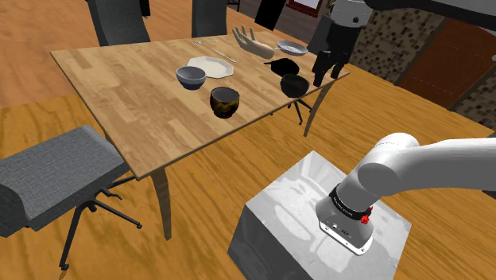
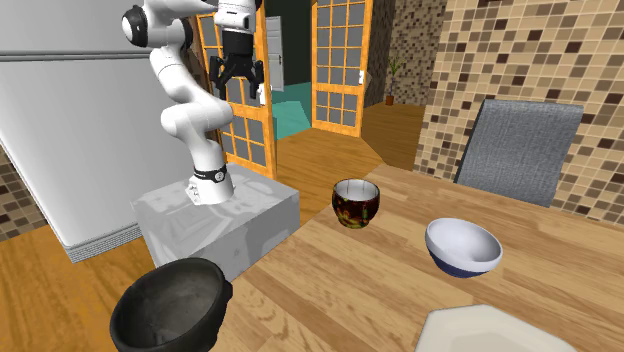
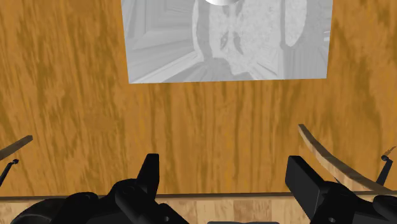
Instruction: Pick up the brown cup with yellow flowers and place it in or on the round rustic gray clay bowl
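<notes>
While tool (image 3: 223, 163) hangs open, brown cup (image 1: 225, 101) stands outside bowl (image 1: 296, 85).

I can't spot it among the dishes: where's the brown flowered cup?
In the shoulder view the brown cup stands upright on the wooden table, between the blue bowl and the dark bowl.

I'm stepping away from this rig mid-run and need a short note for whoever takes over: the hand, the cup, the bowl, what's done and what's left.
Hand: open and holding nothing, raised near the edge of the wooden table on the stand's side.
Brown cup with yellow flowers: upright on the table, not gripped.
Round dark grey clay bowl: on the table near that same edge, apart from the cup, with nothing in it.
Done: no step of the job shows as completed.
Left: bring the hand down over the cup, grasp it, lift it and set it in the bowl.
</notes>
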`<action>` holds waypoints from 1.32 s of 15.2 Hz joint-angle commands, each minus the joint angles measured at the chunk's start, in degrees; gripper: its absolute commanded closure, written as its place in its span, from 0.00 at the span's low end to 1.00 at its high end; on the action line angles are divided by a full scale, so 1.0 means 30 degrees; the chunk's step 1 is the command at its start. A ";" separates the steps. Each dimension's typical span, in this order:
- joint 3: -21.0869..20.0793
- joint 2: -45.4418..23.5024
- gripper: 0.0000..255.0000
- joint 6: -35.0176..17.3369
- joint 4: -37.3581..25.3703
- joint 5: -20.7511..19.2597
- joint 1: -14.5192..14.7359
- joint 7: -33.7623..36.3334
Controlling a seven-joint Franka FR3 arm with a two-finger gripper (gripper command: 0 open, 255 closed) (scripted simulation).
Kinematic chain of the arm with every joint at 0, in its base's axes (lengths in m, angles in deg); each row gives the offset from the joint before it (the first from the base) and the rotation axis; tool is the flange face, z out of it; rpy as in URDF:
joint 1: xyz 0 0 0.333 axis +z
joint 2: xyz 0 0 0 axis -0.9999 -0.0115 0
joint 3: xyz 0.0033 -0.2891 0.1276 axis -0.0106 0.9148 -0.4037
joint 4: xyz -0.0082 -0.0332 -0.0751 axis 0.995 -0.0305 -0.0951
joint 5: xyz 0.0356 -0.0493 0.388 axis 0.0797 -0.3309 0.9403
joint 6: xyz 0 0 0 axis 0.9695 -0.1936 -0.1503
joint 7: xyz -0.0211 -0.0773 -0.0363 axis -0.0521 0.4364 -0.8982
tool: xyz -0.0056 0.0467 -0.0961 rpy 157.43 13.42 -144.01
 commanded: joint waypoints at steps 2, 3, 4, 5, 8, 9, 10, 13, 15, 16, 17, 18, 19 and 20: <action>-0.0048 -0.0524 0.00 -0.0638 0.0063 0.0039 0.0009 0.0100; -0.0096 -0.1067 0.00 -0.1268 0.0100 0.0074 0.0017 0.0199; -0.0144 -0.1630 0.00 -0.1889 0.0108 0.0104 0.0025 0.0296; -0.0194 -0.2209 0.00 -0.2500 0.0090 0.0131 0.0029 0.0392; -0.0345 -0.4039 0.00 -0.4263 -0.0130 0.0183 0.0036 0.0672; -0.0393 -0.4676 0.00 -0.4823 -0.0258 0.0189 0.0040 0.0766; -0.0442 -0.5325 0.00 -0.5367 -0.0413 0.0191 0.0040 0.0859; -0.0585 -0.7325 0.00 -0.6895 -0.1038 0.0164 0.0040 0.1139; -0.0681 -0.8695 0.00 -0.7818 -0.1585 0.0120 0.0033 0.1325; -0.0728 -0.9389 0.00 -0.8249 -0.1898 0.0089 0.0030 0.1420; -0.0772 -1.0086 0.00 -0.8658 -0.2236 0.0053 0.0029 0.1514; -0.0815 -1.0787 0.00 -0.9045 -0.2599 0.0011 0.0029 0.1609; -0.0857 -1.1491 0.00 -0.9410 -0.2987 -0.0036 0.0028 0.1705; -0.0895 -1.2198 0.00 -0.9752 -0.3401 -0.0089 0.0031 0.1800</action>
